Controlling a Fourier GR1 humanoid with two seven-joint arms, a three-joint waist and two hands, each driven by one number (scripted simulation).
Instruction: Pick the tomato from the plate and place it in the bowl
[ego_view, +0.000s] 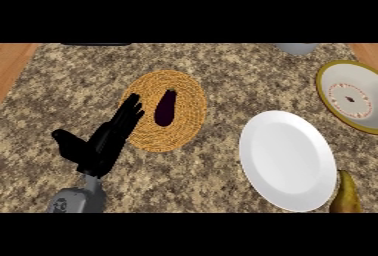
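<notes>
Meanwhile, my left hand (103, 142) hovers open-fingered and empty near the worktop's left edge, just left of the dark, eggplant-like thing (165, 107) lying lengthwise toward the far edge on the woven plate (188, 90).

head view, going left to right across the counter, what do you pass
robot hand → woven mat with a dark eggplant on it → white plate → pear at the lower edge → yellow-rimmed bowl
</notes>
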